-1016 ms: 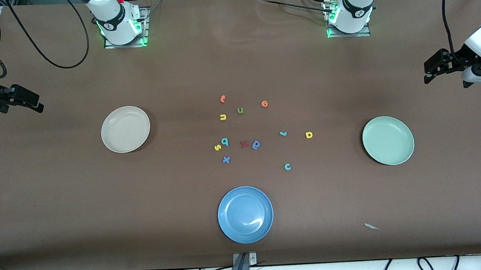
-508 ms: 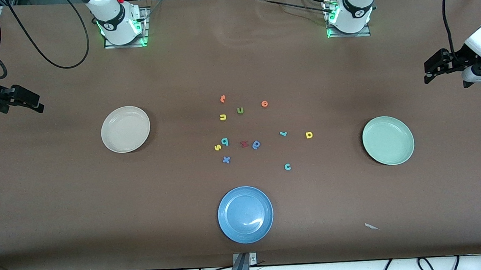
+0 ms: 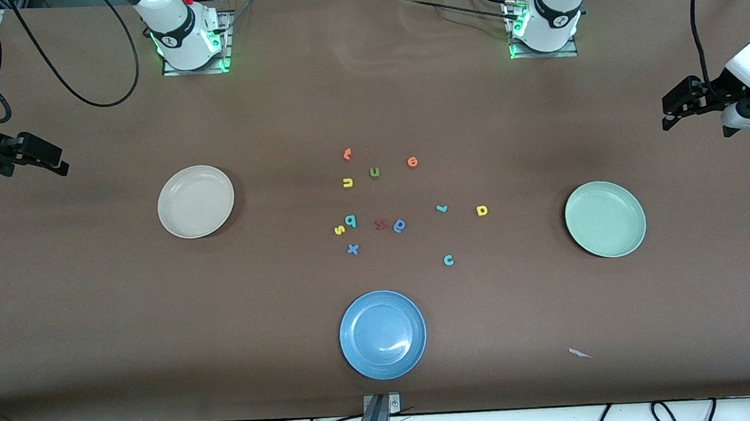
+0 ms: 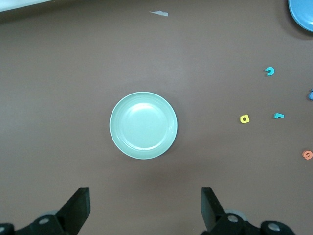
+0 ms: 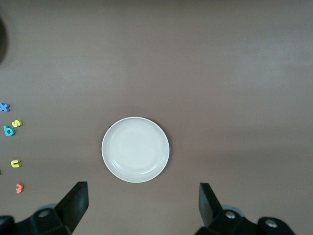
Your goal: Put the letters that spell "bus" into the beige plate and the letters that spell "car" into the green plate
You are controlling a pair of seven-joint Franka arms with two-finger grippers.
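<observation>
The beige plate (image 3: pixel 195 201) (image 5: pixel 135 149) lies toward the right arm's end, the green plate (image 3: pixel 604 219) (image 4: pixel 143 125) toward the left arm's end. Between them lie the teal b (image 3: pixel 350 221), yellow s (image 3: pixel 339 229), yellow u (image 3: pixel 347 183), teal c (image 3: pixel 448 260), yellow a (image 3: pixel 481 210) and teal r (image 3: pixel 441 208). My left gripper (image 3: pixel 675 110) (image 4: pixel 145 210) hangs open and holds nothing, over bare table by the green plate. My right gripper (image 3: pixel 48 161) (image 5: pixel 143 208) hangs open and holds nothing, over bare table by the beige plate.
A blue plate (image 3: pixel 382 334) sits nearest the front camera. Among the letters lie an olive n (image 3: pixel 374 172), two orange letters (image 3: pixel 412 161), a red z (image 3: pixel 380 224), a darker blue round letter (image 3: pixel 400 225) and a blue x (image 3: pixel 352 249). A paper scrap (image 3: pixel 580 353) lies near the table's front edge.
</observation>
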